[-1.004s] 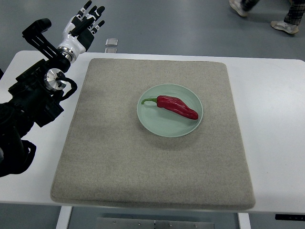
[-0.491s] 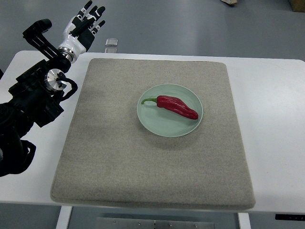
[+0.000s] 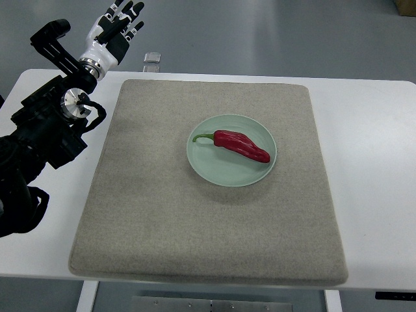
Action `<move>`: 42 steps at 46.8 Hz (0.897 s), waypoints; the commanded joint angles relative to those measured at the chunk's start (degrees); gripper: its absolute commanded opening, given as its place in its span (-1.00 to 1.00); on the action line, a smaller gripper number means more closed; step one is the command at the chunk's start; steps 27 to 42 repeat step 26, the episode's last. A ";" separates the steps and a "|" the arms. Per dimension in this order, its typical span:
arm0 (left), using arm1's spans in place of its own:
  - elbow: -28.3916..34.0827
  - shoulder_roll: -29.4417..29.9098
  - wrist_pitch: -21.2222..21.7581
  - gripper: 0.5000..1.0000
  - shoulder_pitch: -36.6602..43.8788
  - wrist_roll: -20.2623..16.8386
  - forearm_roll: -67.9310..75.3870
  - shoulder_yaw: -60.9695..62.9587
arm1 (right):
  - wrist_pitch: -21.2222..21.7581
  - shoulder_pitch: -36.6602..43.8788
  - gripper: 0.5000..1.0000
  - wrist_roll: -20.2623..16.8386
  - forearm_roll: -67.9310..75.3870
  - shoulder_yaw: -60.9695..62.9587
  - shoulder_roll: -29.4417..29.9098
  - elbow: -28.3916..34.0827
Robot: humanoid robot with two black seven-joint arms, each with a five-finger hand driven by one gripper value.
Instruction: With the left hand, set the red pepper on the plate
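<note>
At far left the left hand (image 3: pixel 116 29) hangs beyond the bench (image 3: pixel 370 130) corner, fingers spread, holding nothing. One mat (image 3: pixel 162 214) carries one plate (image 3: pixel 224 170), and the one pepper (image 3: pixel 242 144) lies on it, so placing looks done; next the arm only needs to rest.

The left hand (image 3: pixel 116 29) is built with a white shell and black finger segments. Behind it, a silver wrist ring is fitted; further back, bulky black arm housings, a round metal disc and black cables are seen.
</note>
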 commanded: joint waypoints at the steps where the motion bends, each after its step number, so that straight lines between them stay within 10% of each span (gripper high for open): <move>1: 0.01 0.24 0.01 0.97 -0.18 0.00 0.00 0.00 | 1.39 -0.02 0.73 -0.04 -0.09 0.00 0.00 1.79; 42: 0.01 0.51 1.06 0.97 0.35 0.09 0.09 0.00 | 8.77 -0.11 0.73 -0.12 -0.44 -0.17 0.00 2.94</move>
